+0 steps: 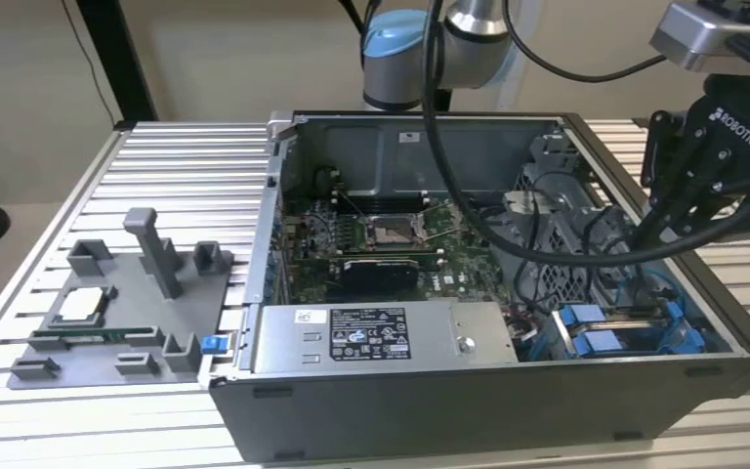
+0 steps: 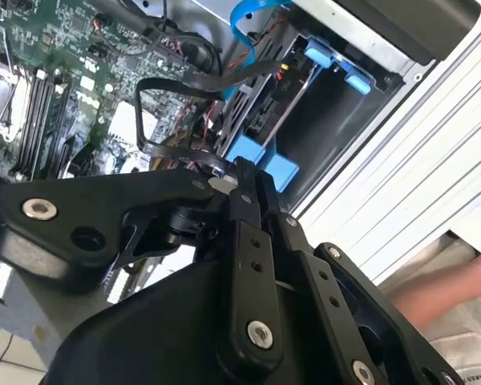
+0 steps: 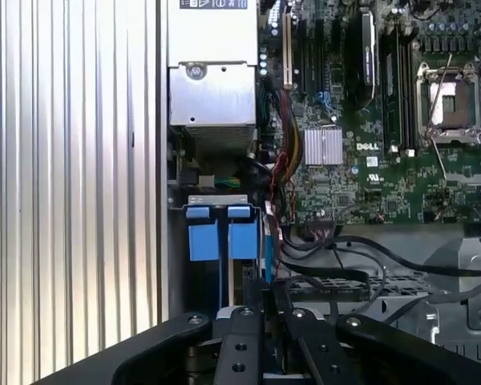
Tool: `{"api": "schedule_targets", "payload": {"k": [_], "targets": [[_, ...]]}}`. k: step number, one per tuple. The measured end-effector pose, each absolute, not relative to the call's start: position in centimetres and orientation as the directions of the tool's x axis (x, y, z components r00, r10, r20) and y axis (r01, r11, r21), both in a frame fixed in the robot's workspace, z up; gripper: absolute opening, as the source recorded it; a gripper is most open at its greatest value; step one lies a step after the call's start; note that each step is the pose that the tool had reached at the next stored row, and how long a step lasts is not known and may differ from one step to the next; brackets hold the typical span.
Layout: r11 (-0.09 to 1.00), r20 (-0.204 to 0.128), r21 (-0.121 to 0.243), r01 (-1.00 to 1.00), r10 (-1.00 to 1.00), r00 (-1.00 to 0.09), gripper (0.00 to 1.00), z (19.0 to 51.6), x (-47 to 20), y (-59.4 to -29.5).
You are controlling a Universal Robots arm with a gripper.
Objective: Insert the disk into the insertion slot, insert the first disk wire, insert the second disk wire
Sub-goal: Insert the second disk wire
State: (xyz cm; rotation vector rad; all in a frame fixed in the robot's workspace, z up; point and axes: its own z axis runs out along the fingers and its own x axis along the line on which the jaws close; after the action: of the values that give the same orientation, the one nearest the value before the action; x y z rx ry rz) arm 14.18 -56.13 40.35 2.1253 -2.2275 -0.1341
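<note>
Gripper over PC case, slatted alu table

Arm: silver-grey joints, light-blue cap, black cables. Gripper: matte black linkages, silver screws, white lettering.

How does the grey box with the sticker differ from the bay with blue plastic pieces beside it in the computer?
The power-supply box is a closed grey block with a label on top; the drive bay is an open frame. The box is plain grey; the bay carries bright blue plastic tabs. In the exterior view the box looks wider than the bay. Both sit side by side along one wall of the open computer case.
</note>
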Motion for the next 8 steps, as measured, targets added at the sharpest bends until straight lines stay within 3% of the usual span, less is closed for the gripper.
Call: {"api": "schedule_targets", "payload": {"k": [4, 8], "targets": [[0.046, -0.017, 0.063, -0.997, -0.999, -0.047, 0.00, 40.09, 14.01, -56.14], [0.045, -0.017, 0.045, -0.998, -0.999, -0.046, 0.00, 39.59, 13.88, -56.13]]}}
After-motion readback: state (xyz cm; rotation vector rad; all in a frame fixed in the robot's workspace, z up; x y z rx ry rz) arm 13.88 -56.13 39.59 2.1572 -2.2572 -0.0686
